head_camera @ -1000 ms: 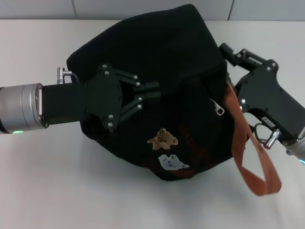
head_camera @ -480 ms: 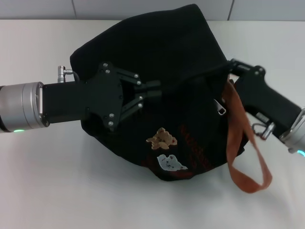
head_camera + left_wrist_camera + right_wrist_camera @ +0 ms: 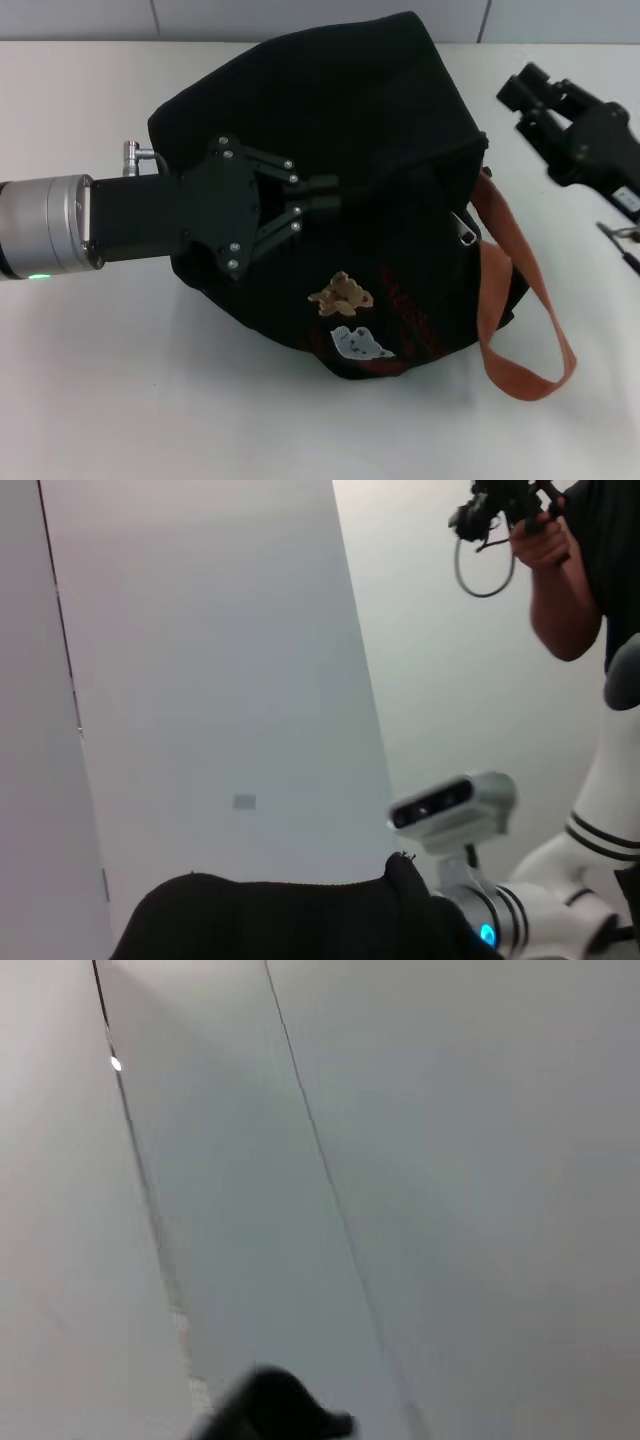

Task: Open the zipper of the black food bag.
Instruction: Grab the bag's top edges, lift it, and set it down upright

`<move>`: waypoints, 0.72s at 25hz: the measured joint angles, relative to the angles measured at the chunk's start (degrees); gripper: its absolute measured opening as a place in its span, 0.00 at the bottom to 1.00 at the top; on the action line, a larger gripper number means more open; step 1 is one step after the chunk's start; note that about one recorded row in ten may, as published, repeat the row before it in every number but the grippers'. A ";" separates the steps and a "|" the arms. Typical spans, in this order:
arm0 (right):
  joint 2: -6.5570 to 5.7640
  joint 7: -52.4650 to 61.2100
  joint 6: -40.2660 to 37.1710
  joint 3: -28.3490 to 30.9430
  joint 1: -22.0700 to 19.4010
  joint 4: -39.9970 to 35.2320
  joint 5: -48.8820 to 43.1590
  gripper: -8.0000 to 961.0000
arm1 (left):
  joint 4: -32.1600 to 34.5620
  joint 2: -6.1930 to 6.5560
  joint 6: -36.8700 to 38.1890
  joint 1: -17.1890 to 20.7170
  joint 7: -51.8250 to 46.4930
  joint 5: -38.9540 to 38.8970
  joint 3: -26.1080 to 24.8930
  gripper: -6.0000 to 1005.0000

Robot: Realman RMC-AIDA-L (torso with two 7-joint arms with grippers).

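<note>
Black bag [image 3: 350, 130] slumped mid-table, zipper pull [image 3: 464, 229] near rust strap [image 3: 520, 300]. Left claw [image 3: 325, 195] pinched narrow on fabric, likely to steady it. Right claw [image 3: 530, 90] well apart; opening impossible to tell.

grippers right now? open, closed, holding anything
Left gripper: closed, pinching the black bag's fabric.
Right gripper: off the bag at the right; open or closed cannot be told, nothing visibly held.

Left gripper [image 3: 322, 197] pinched; right gripper [image 3: 535, 88] apart.
</note>
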 joint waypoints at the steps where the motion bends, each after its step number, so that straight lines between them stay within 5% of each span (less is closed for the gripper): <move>1: -0.18 8.47 -3.12 -1.91 0.76 -3.96 -0.46 0.42 | 0.24 0.10 0.58 0.05 -0.22 -0.10 -0.13 0.08; 6: -0.99 25.85 -7.75 -11.16 3.06 -10.96 -0.55 0.43 | 0.75 0.25 1.10 -0.18 -0.47 0.03 -0.30 0.08; 11: -1.23 30.92 -8.46 -17.07 4.78 -12.12 -0.45 0.44 | 0.86 0.25 0.43 -0.66 -0.29 0.05 0.14 0.08; 18: -0.69 31.15 -8.83 -17.62 5.28 -12.17 -0.28 0.45 | 0.58 0.20 0.11 -0.71 0.07 0.04 0.70 0.08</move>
